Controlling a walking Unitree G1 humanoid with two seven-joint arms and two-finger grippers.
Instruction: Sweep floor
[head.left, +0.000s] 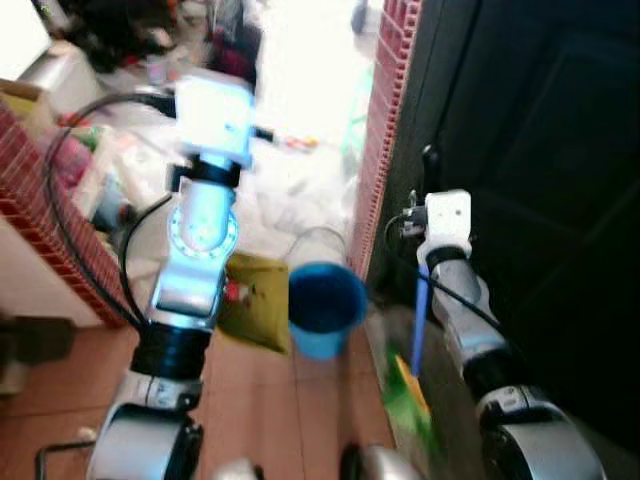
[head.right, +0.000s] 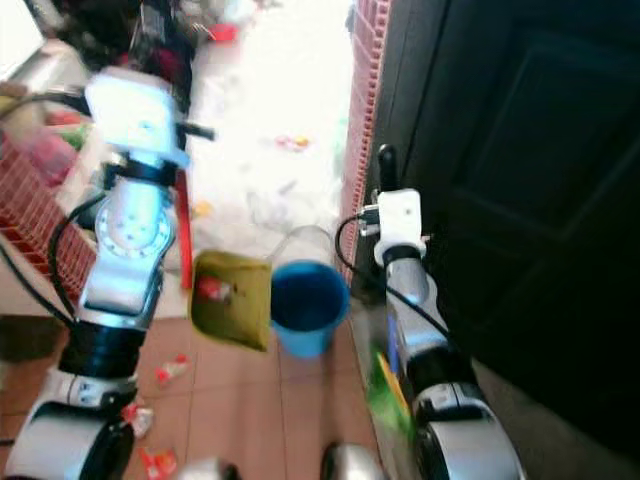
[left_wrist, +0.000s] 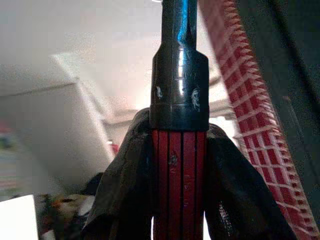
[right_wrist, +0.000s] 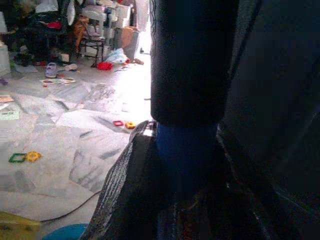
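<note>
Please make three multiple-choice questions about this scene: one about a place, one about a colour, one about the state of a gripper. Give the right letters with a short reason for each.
1. Where is the yellow dustpan?
A. beside the bucket, on its left
B. inside the bucket
C. on a table

2. What colour is the bucket?
A. red
B. blue
C. white

3. What is the left gripper doing?
A. hanging open
B. holding a cloth
C. shut on the red handle

Answers: 1 A, the dustpan is held off the floor next to the bucket. 2 B, the bucket is plainly blue. 3 C, the left wrist view shows black fingers around the red handle.
</note>
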